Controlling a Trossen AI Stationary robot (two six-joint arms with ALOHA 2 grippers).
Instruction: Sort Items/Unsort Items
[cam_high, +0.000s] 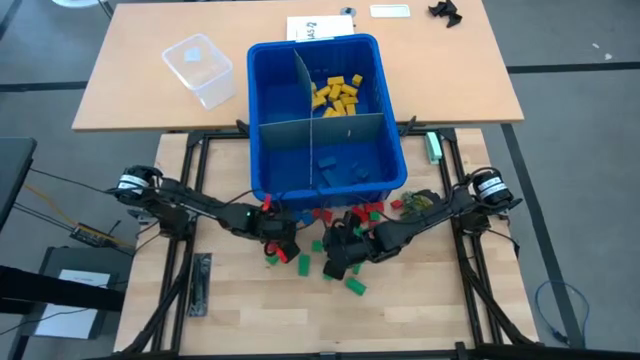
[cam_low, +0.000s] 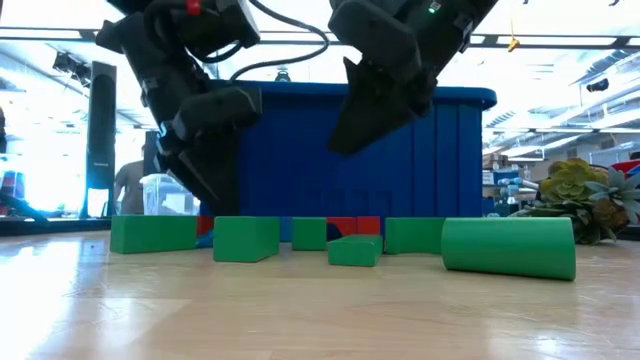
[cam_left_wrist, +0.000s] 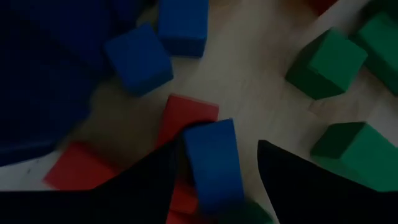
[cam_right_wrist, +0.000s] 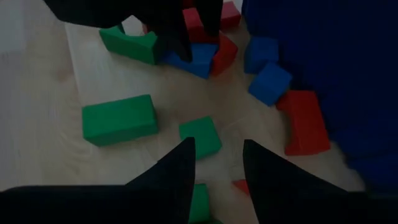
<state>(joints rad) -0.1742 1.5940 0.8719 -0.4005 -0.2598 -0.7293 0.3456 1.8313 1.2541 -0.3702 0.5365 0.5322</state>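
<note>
Nearest the low camera, a green cylinder (cam_low: 508, 247) lies at four o'clock, one of six green blocks in that row. Our left gripper (cam_left_wrist: 214, 165), at ten o'clock, has its fingers parted above a blue block (cam_left_wrist: 212, 163) among the scattered pile. Our right gripper (cam_right_wrist: 217, 163), fingers apart and empty, hovers above a small green block (cam_right_wrist: 200, 137). We judge sorting midway: next, lift blue into the blue bin (cam_high: 265, 110).

Two dark jointed arms, black cables, tapered fingers (cam_right_wrist: 176, 168).
</note>
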